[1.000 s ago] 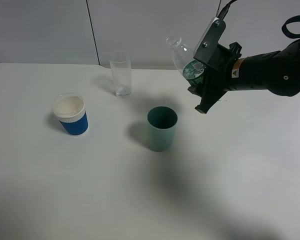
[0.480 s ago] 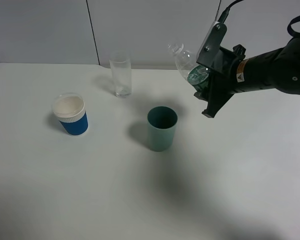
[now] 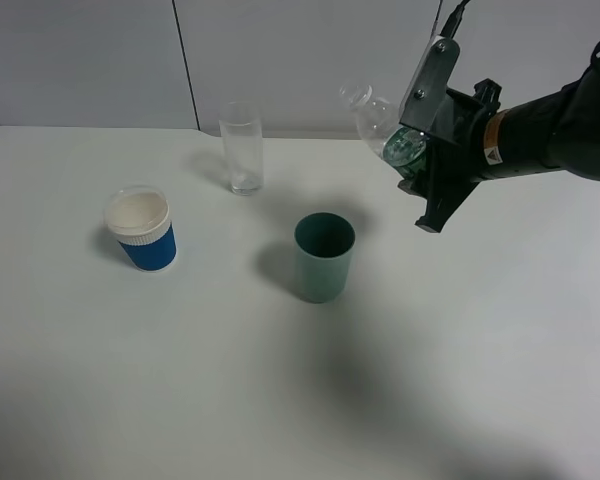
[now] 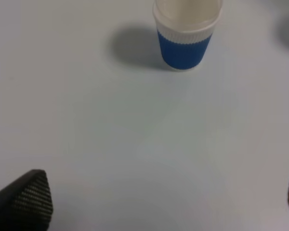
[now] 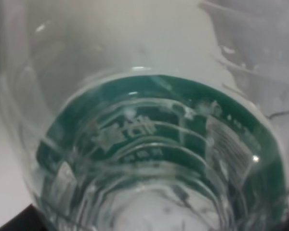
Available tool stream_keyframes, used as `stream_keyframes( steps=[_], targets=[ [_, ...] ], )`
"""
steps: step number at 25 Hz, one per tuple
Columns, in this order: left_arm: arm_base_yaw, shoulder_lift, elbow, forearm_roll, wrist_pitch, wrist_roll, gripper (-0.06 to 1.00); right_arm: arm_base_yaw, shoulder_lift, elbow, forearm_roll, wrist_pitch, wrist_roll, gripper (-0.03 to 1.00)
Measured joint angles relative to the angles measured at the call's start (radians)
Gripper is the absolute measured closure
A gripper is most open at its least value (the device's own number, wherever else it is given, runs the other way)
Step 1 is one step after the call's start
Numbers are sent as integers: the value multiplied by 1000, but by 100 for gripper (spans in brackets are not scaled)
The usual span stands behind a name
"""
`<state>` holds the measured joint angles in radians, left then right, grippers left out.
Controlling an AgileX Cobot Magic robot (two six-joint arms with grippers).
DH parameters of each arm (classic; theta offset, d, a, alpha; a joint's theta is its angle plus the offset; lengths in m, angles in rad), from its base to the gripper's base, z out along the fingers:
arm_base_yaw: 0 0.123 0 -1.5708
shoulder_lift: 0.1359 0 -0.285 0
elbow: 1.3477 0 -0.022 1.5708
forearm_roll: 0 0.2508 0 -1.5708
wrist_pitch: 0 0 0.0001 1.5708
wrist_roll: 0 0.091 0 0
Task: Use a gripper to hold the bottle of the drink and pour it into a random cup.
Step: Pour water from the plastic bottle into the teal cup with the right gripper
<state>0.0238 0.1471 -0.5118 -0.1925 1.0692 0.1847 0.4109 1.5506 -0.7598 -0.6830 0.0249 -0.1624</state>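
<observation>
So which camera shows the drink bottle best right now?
The exterior high view: it shows most of the bottle, tilted in the right gripper, up and right of the teal cup. The right wrist view shows only a close-up of its green label; the left wrist view misses it entirely.

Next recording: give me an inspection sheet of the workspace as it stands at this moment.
Surface: white table, no spills seen.
Job's things: small clear plastic bottle with green label, tilted, held in the air; teal-green plastic tumbler, upright on the table.
Clutter: blue ribbed paper cup; tall clear glass; both upright.
Grippers: right gripper shut on the bottle; left gripper open, holding nothing.
Cables: black cable above the right gripper.
Surroundings: pale wall panels.
</observation>
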Motion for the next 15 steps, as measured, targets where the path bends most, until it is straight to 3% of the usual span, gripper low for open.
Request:
stream_keyframes(
  steps=[15],
  targets=[
    [0,0,0,0,0,0,-5,72,-13,0,-237,122,168,43]
  ],
)
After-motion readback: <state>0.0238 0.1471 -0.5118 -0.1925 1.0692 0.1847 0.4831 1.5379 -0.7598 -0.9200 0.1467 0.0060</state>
